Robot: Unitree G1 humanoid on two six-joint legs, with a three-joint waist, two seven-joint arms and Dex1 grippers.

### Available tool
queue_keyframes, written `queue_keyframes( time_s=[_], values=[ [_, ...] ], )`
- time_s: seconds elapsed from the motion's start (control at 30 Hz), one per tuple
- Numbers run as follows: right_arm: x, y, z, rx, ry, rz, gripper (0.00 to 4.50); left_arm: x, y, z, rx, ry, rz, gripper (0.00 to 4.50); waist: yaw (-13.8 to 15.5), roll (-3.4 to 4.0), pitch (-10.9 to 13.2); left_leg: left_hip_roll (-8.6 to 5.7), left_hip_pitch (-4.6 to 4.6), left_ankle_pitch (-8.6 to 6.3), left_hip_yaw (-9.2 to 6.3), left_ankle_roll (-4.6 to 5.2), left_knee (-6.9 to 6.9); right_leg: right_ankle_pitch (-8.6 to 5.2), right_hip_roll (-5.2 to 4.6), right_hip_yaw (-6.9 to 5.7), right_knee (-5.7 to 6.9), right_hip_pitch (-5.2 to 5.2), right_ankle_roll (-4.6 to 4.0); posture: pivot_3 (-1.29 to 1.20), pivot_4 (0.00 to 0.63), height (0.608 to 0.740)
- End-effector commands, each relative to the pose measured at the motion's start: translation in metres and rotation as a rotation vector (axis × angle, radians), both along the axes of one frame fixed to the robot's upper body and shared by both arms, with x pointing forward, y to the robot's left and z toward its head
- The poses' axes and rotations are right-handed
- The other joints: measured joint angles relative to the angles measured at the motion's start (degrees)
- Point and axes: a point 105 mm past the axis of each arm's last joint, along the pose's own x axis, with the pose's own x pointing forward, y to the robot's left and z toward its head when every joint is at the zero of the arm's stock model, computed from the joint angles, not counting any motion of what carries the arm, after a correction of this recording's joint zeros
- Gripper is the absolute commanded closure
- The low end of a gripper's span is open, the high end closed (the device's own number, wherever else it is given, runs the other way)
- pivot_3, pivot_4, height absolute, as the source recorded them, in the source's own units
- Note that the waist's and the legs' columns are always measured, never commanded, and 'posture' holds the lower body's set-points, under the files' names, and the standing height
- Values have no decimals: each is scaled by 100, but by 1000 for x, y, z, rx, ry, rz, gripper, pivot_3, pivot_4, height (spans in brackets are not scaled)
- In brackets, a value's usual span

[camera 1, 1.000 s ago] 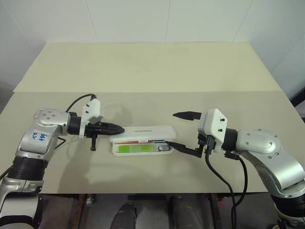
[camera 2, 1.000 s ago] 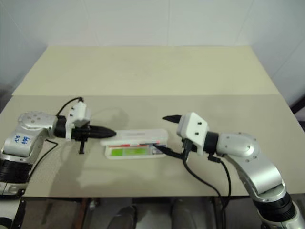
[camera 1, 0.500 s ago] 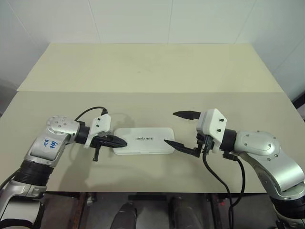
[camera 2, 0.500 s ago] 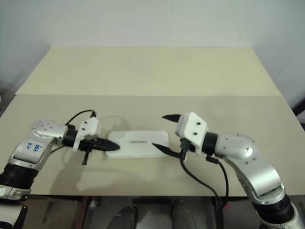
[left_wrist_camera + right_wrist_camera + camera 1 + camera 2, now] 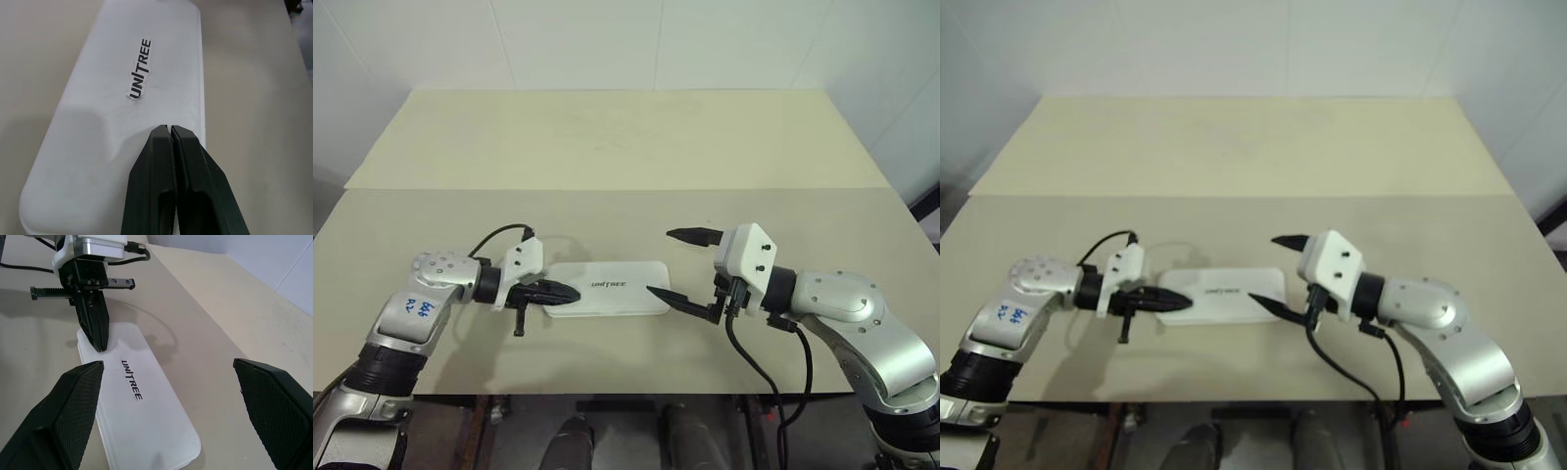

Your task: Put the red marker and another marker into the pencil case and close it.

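One pencil case (image 5: 609,288), lid down, lies flat on the beige tabletop (image 5: 626,147) near its front edge, lettering up. Left gripper (image 5: 564,292): fingers pressed together, empty, tips over the case's left end. Right gripper (image 5: 677,266): fingers spread wide, empty, beside the case's right end. Nothing else around it.

A bare test room or lab: a plain beige worktop (image 5: 626,147) stands against white panelled walls (image 5: 607,39).
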Motion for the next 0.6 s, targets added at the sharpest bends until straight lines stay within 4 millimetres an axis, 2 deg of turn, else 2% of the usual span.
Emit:
queue_keyframes(
  time_s=[0.03,0.1,0.3,0.53,0.57,0.6],
  values=[
    [-5,5,4,22,-10,33,0,-3,5,45,-79,-154,2,4453,4,-1,1,1,-1,0,0,0,-2,0,0,0,0,-3,0,0,150,740],
    [-4,4,4,36,-3,27,0,-8,8,54,-100,-175,8,4453,8,-1,1,0,-1,0,0,0,-9,0,-1,0,-5,-2,0,0,150,740],
    [-2,-4,5,46,2,10,0,-20,13,57,-96,-189,7,2590,9,-1,1,2,-2,0,0,0,-27,-1,-2,0,-21,-4,-1,0,150,740],
    [-1,-38,19,-10,-17,-21,0,-22,28,61,-60,-214,7,301,14,-1,2,0,0,-1,1,1,-27,-1,-2,-1,-24,0,-2,0,150,740],
    [-1,-41,20,-20,-16,-25,0,-22,30,61,-54,-218,9,14,14,-1,2,1,0,-1,1,1,-27,-1,-2,-1,-24,0,-2,0,150,740],
    [-1,-46,21,-36,-12,-24,0,-19,33,64,-51,-233,24,14,13,-1,2,1,-1,-1,1,1,-27,-2,-1,-1,-24,0,-3,0,150,740]
  ],
)
